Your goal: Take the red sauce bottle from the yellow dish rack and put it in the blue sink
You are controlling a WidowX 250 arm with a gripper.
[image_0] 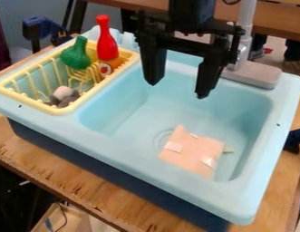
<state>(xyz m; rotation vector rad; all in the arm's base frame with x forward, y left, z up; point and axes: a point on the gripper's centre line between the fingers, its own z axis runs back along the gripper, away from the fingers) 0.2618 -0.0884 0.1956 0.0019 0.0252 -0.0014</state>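
Two fingers of the black gripper [177, 90] stand wide apart, with nothing between them, above the far part of the pale blue sink [113, 118]. Below and well apart from them, a peach-coloured sheet [191, 153] with whitish patches lies on the sink floor, toward the near right side; it hides part of the round drain [162, 136], and a small pale tip [229, 150] juts out past its right edge, the rest of it hidden. The arm is cut off by the top edge, as is the grey faucet [255, 76] behind the sink. In the yellow rack [32, 102] at the left are a red bottle [106, 45], a green toy [75, 55] and some grey and white lumps [64, 95], too unclear to name; beside the bottle's lower part is something orange [113, 62], partly hidden. The sink unit rests on a wooden table [94, 192] with a rough, chipped front edge. Beyond are a dark blue clamp [38, 29] at upper left and another wooden surface [270, 25], while a cardboard box [50, 221] at lower left is cut off by the bottom edge.
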